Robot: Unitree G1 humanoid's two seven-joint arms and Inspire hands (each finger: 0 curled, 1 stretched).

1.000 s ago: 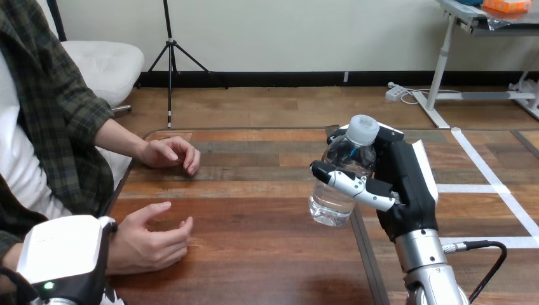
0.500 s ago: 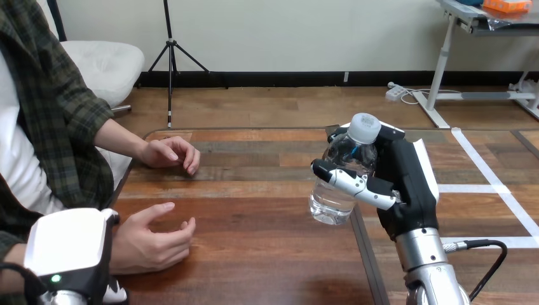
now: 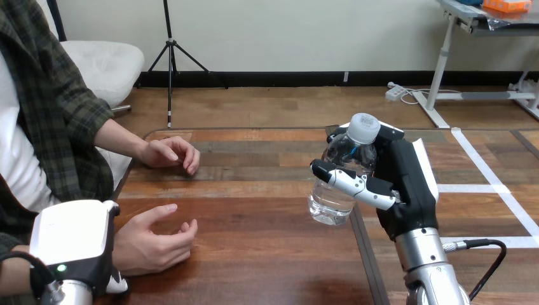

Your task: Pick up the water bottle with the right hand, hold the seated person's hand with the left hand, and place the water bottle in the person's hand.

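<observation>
1. Shell of white plastic covers the back of the robot's black left hand [image 3: 71, 244], at the view's lower left corner. It sits over the wrist of the person's nearer hand [image 3: 156, 244]. Its underside is hidden, so I cannot tell whether the left hand grips that wrist or only lies against it.
2. The person's nearer hand rests on the dark brown wooden plank desk [image 3: 254, 216]. Its palm is turned towards the middle of the desk, and its loosely bent fingers hold nothing.
3. To the right, well apart from that hand, the robot's black-and-white right hand [image 3: 407, 184] reaches forward, nearly level, from its silver forearm. It is closed round a clear plastic water bottle [image 3: 337, 190]. Its jointed thumb [image 3: 349, 183] crosses the bottle's front at about mid-height, and the rest of the hand wraps behind.
4. The water bottle is tilted, its white screw cap [image 3: 364, 128] leaning right towards the right hand and its base swung left. Water fills its lower part. It is over the desk's right half, and its base looks raised off the wood.
5. Farthest off, the person's farther hand [image 3: 170, 154] lies on the desk near the far left edge. Its fingers are curled and empty, and it is well apart from the water bottle.
</observation>
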